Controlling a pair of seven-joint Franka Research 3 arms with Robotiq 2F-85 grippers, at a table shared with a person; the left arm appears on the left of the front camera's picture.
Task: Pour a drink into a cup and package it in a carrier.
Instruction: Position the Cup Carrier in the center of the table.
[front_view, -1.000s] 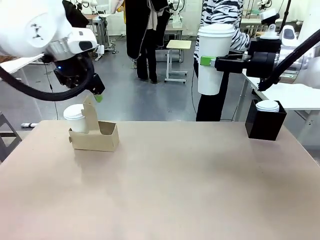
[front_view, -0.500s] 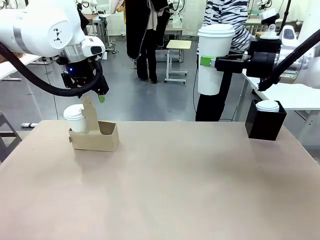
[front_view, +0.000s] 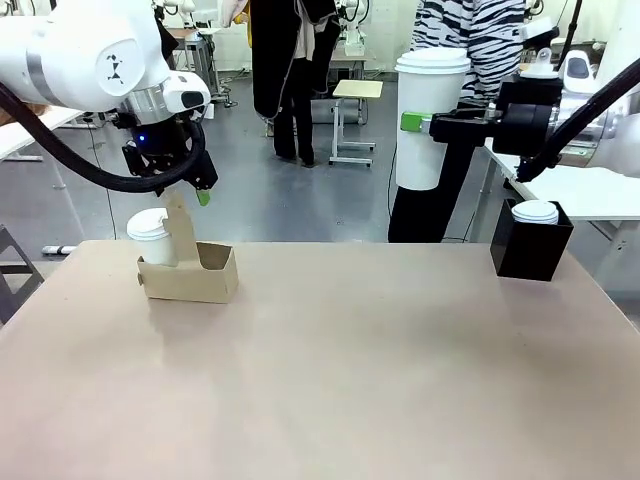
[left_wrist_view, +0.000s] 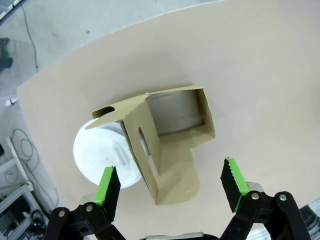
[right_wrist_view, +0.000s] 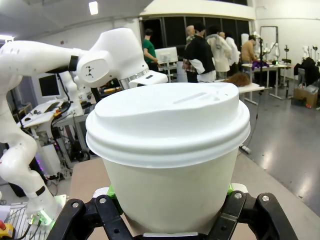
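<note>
White lidded cup (front_view: 432, 150) stands upright in right tool (front_view: 416, 122).

Glossy grey floor (front_view: 260, 205), small metal-legged side table (front_view: 357, 90), white workbench (front_view: 590, 190) at right, ceiling light (right_wrist_view: 92, 7)

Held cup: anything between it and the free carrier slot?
Nothing on the table between them. The cup is up high in the right gripper; the carrier sits far left. But the open left gripper hangs just above the carrier's handle panel, beside the free slot, and could crowd the descent.
</note>
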